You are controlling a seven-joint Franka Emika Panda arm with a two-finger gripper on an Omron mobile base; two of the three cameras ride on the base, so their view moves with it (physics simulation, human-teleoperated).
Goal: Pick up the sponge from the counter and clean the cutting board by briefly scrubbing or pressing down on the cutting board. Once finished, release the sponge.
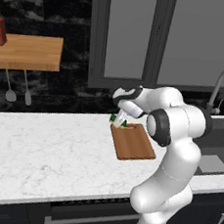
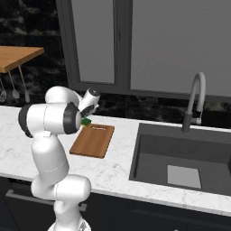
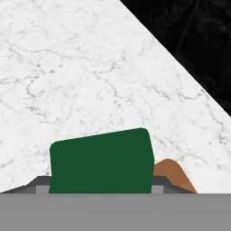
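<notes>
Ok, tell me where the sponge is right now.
The sponge is held in the gripper at the far left corner of the cutting board, just in front of the window.

No readable text, labels, brands or numbers anywhere. Red box (image 1: 0, 31) on the wooden wall shelf (image 1: 27, 52) has a pale patch on its face, too small and blurred to read. Nothing printed on the cutting board (image 1: 132, 142), sponge (image 3: 101, 164) or bench (image 1: 45, 150).
</notes>
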